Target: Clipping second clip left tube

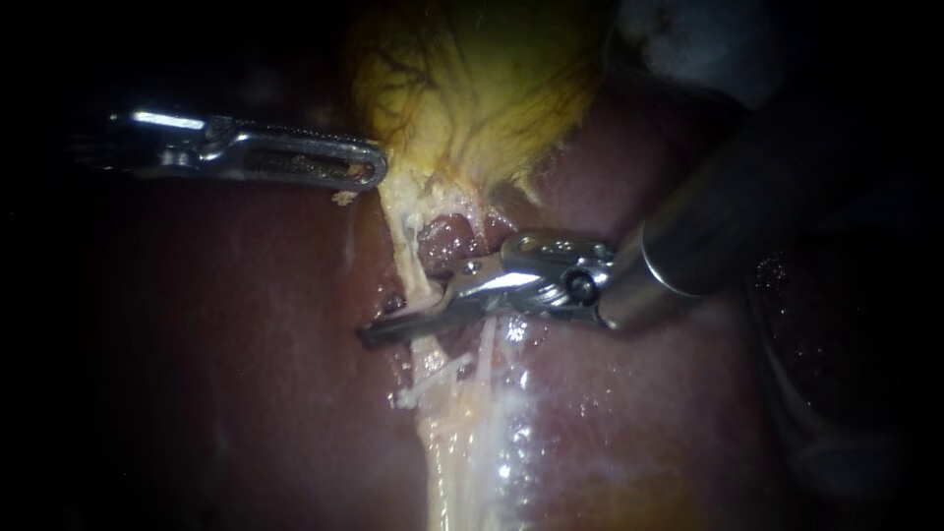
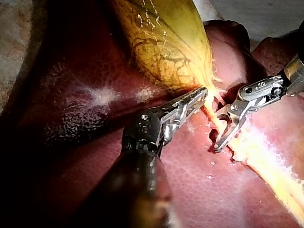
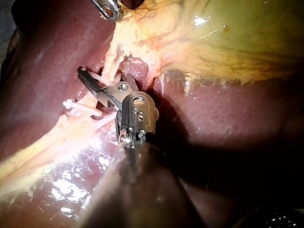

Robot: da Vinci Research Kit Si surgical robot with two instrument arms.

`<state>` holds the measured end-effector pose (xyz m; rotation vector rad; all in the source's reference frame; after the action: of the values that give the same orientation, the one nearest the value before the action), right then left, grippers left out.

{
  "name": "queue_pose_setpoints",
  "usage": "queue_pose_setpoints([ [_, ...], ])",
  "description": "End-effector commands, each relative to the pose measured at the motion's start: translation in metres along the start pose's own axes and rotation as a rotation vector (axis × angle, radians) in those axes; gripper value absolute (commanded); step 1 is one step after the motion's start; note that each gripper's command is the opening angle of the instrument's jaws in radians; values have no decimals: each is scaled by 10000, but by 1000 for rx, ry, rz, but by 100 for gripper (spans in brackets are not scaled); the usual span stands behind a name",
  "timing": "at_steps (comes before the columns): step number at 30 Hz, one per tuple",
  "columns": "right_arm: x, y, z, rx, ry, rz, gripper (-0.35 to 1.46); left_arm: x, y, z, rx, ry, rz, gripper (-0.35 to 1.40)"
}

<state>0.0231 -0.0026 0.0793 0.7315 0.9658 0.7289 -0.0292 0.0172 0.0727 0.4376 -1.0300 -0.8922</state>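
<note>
The yellow gallbladder point(image 1: 482, 79) narrows into a pale left tube point(image 1: 406, 251) that runs down over the liver point(image 1: 246, 344). My left instrument point(image 1: 372, 169) comes in level from the left, its jaws shut on the fatty edge of the gallbladder's neck point(image 2: 205, 97). My right instrument point(image 1: 403, 307) reaches across the tube from the right. Its jaws are open and straddle the tube, one long jaw passing beyond it. A white clip point(image 1: 433, 382) sits on the tube just below those jaws, also seen as the white clip point(image 3: 80, 108) in the right wrist view.
A second pale strand point(image 1: 487, 344) runs beside the left tube, under the right instrument's wrist. A small open window of red tissue point(image 1: 447, 236) lies between the strands. White gauze point(image 1: 688, 39) shows at the upper right.
</note>
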Motion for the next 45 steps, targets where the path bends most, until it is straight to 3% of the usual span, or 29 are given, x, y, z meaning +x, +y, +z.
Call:
queue_pose_setpoints([
  [1,0,0,-3,10,-6,-2,61,0,0,0,0,0,0,-35],
  [15,-5,2,-28,113,-47,-34,61,0,0,-1,0,0,1,-35],
  [24,-6,-9,-28,336,15,-41,58,0,0,0,-1,0,0,-35],
  [35,-3,-44,-4,579,77,-2,57,-1,-1,3,-2,-1,0,-35],
  [41,-4,-55,-4,668,76,-7,54,-2,-1,5,-3,-1,-1,-35],
  [45,-4,-54,-4,663,80,-5,54,-2,-1,6,-3,-1,-1,-35],
])
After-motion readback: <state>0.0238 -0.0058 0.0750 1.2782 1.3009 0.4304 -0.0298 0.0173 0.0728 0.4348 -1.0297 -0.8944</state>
